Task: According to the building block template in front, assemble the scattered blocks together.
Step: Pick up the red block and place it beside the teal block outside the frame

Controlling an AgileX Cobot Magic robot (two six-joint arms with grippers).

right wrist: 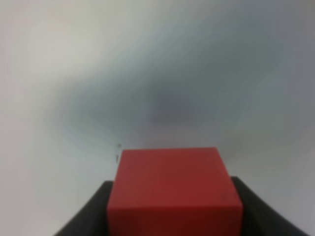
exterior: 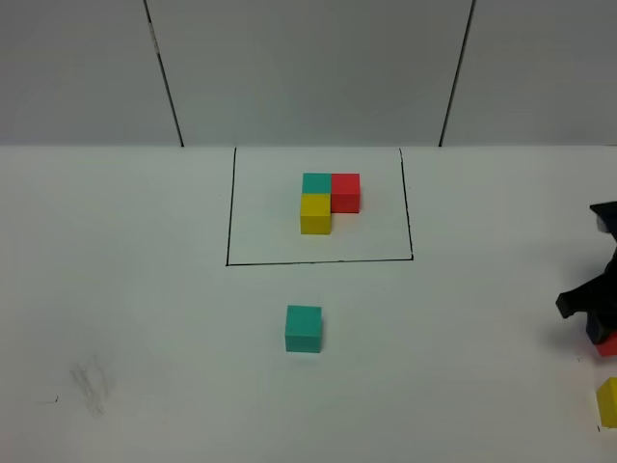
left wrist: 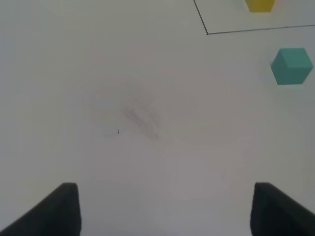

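**Legible text and markings: none in any view.**
No letter, numeral, label or brand can be read. The only drawn mark is a thin black outline [exterior: 318, 260] on the white surface [exterior: 145, 289], upper centre of the high view, and it carries no writing. The cubes of the building block template [exterior: 323, 198] inside it, the loose teal cube [exterior: 303, 328] at lower centre and the red cube [right wrist: 174, 191] at the bottom of the right wrist view show plain coloured faces. A faint grey smudge [exterior: 92, 381] at lower left forms no character.
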